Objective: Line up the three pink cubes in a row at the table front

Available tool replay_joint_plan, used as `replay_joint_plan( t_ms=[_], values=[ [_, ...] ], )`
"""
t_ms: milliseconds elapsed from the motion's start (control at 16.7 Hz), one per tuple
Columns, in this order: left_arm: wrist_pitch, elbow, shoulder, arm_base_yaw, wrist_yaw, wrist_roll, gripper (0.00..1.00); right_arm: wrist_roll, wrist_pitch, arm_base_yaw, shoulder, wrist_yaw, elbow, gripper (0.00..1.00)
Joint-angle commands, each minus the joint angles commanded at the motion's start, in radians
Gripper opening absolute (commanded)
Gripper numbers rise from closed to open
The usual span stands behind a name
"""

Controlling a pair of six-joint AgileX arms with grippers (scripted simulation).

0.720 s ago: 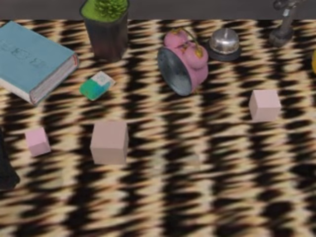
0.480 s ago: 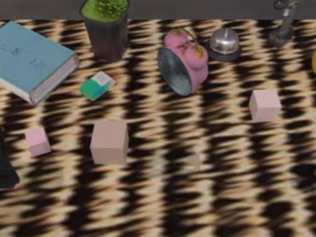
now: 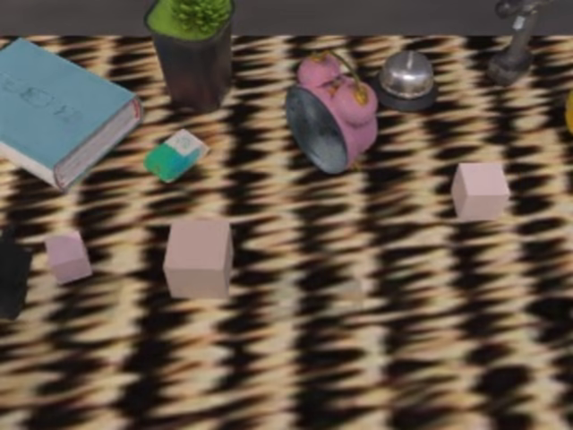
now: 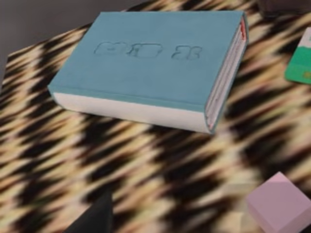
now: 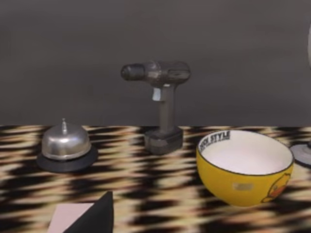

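Observation:
Three pink cubes lie apart on the zebra-patterned table (image 3: 358,358). The small bright one (image 3: 68,257) is at the left, the large dusty one (image 3: 199,258) just right of it, and the medium pale one (image 3: 480,191) at the right. My left gripper (image 3: 11,278) hangs at the left edge, beside the small cube and apart from it. It is open and holds nothing. In the left wrist view one dark finger (image 4: 97,218) shows, with the small cube (image 4: 281,204) off to the side. My right arm is outside the top view. Its open gripper shows one finger (image 5: 99,213) in front of the medium cube (image 5: 65,216).
Along the back stand a teal book (image 3: 63,107), a potted plant (image 3: 191,49), a teal-and-white block (image 3: 175,154), a tipped pink alarm clock (image 3: 333,112), a silver bell (image 3: 407,79) and a drill (image 3: 515,45). A yellow bowl (image 5: 245,165) sits at the far right.
My left gripper has shifted slightly toward the back at the table's left edge, closer to level with the small cube. None of the cubes has moved.

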Motion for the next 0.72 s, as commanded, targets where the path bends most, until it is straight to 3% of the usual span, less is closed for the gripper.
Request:
replay_joint_plan(
  t_ms=[720],
  values=[
    [-0.603, 0.768, 1.107, -0.044, 0.0, 0.627, 1.0, 0.0, 0.0, 0.0, 0.0, 0.0, 0.0, 1.0]
  ],
)
